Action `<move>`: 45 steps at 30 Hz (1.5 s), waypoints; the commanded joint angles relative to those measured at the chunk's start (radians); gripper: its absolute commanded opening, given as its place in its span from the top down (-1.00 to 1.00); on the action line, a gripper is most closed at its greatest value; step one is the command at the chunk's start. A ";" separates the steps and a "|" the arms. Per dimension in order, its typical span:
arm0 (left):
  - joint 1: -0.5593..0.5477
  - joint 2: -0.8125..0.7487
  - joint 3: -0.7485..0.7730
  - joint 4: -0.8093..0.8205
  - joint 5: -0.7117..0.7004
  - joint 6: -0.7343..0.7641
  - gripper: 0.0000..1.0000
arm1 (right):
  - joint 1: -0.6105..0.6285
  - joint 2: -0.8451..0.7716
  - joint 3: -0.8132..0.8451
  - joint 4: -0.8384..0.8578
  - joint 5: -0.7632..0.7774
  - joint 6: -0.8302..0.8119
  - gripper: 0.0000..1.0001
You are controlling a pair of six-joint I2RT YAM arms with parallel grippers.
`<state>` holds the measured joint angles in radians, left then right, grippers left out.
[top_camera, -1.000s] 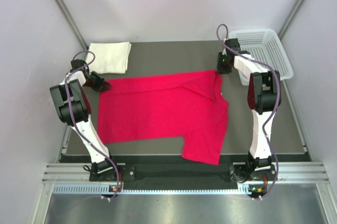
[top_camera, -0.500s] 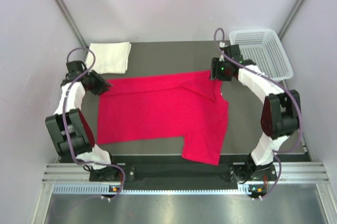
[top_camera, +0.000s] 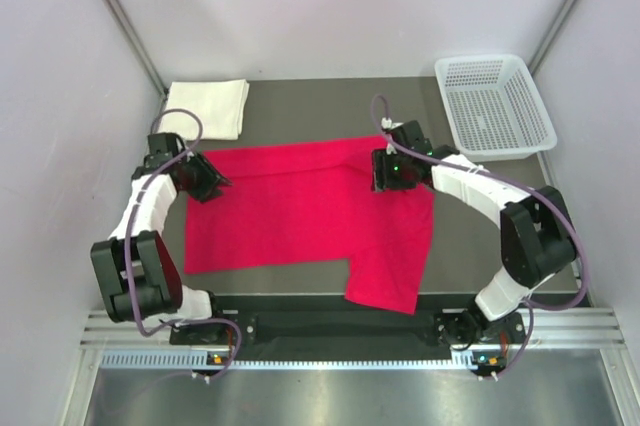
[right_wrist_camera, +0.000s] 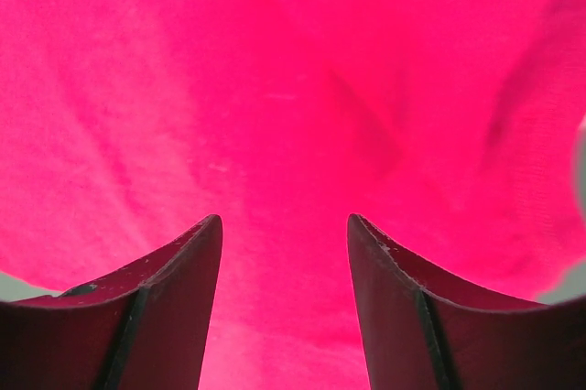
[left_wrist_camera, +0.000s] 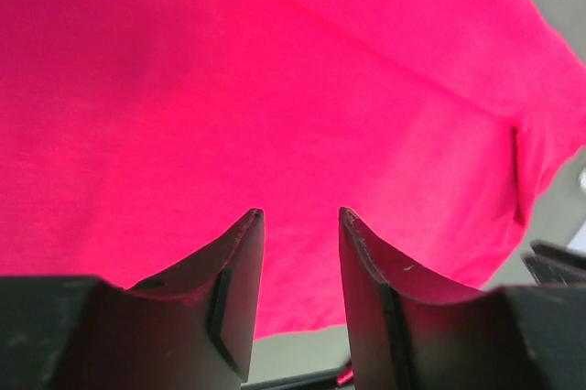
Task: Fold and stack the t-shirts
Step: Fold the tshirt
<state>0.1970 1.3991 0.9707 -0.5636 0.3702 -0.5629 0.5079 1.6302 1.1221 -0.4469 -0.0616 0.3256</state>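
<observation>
The red t-shirt [top_camera: 300,208] lies spread flat on the dark table, with one sleeve hanging toward the near edge at the right. The cream-white t-shirt [top_camera: 208,109] lies folded at the far left corner. My left gripper [top_camera: 212,184] hovers over the red shirt's far left corner. In the left wrist view the gripper [left_wrist_camera: 298,213] is open and empty, with red cloth [left_wrist_camera: 275,70] beyond it. My right gripper [top_camera: 386,174] is over the shirt's far right part. In the right wrist view the gripper [right_wrist_camera: 286,218] is open and empty above red cloth [right_wrist_camera: 275,70].
A white plastic mesh basket [top_camera: 493,106] stands at the far right corner. Bare dark tabletop [top_camera: 320,111] shows behind the red shirt and along its right side. Grey walls close in on both sides.
Both grippers moved inward and nearer, from the red shirt's far corners to over the cloth. The right arm swung left, away from the basket. The shirt's far right corner is now under the arm.
</observation>
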 commanded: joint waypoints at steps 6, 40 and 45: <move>0.182 0.193 0.101 0.017 0.027 0.034 0.11 | -0.233 -0.098 -0.053 0.039 -0.154 0.004 -0.22; 0.234 0.581 0.396 0.042 -0.112 -0.057 0.30 | -0.379 0.066 -0.016 0.088 -0.394 -0.011 -0.28; 0.234 0.612 0.433 0.027 -0.123 -0.045 0.52 | -0.384 0.076 -0.012 0.089 -0.406 -0.007 -0.27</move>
<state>0.4232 1.9862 1.3594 -0.5381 0.2703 -0.6170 0.1448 1.6958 1.0580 -0.3954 -0.4435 0.3161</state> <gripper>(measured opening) 0.263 0.636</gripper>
